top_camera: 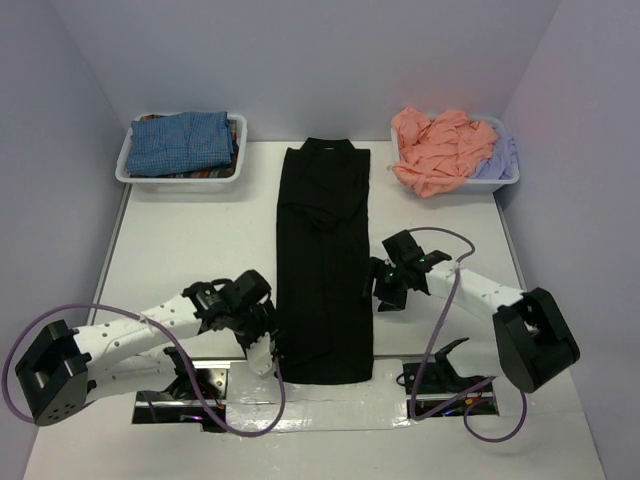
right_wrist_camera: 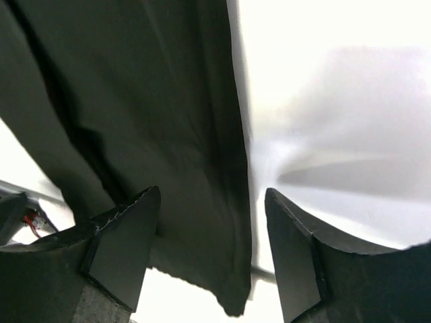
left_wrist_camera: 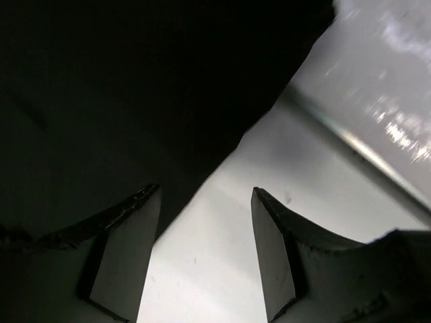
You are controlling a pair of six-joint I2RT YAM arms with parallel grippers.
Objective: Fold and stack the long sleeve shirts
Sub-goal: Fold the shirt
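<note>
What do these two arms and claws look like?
The left arm and right arm are white tubes with black joints and bases; a purple cable loops along each. Wedge-shaped fingers: black on both claws.

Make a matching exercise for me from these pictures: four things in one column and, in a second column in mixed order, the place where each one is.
Column one:
1. black shirt
2. blue-checked shirt
3. salmon-pink shirt
4. left gripper

Column two:
A. in the white bin at the far right
B. open, at the near left corner of the black shirt
C. flat in a long strip on the middle of the table
D. in the white bin at the far left

Pairs: 1-C, 2-D, 3-A, 4-B.
</note>
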